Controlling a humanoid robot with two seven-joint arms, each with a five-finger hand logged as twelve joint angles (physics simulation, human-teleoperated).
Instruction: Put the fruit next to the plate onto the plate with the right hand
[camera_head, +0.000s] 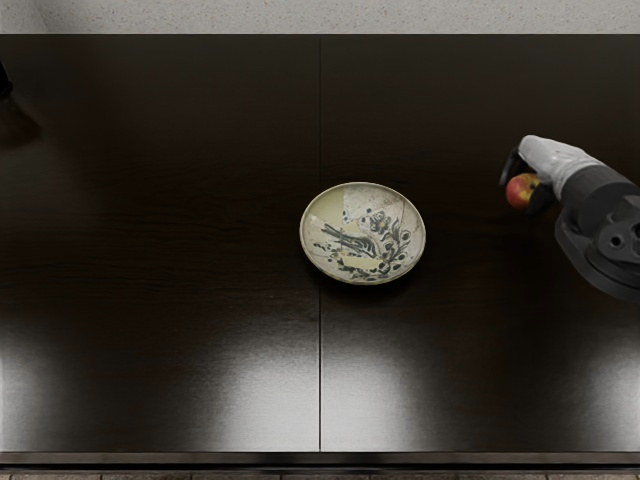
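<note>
Head view: small round red-and-yellow fruit (520, 190) sits within the curled fingers (512, 166) of my right hand (538, 176), near the right edge of the dark glossy wooden table (200, 300). Being round, it has no long axis. The cream ceramic plate (363, 233) with blue bird painting lies well apart toward the table's middle, with nothing between. My left arm (3, 82) is a dark sliver at the left edge, its state unreadable

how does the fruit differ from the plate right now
The fruit is small, round, red and yellow; the plate is far wider, shallow, cream with a dark painted pattern. The fruit sits in the grasp of the right hand at the right of the table; the plate lies free at its middle, holding nothing. Both are rounded in outline.
</note>
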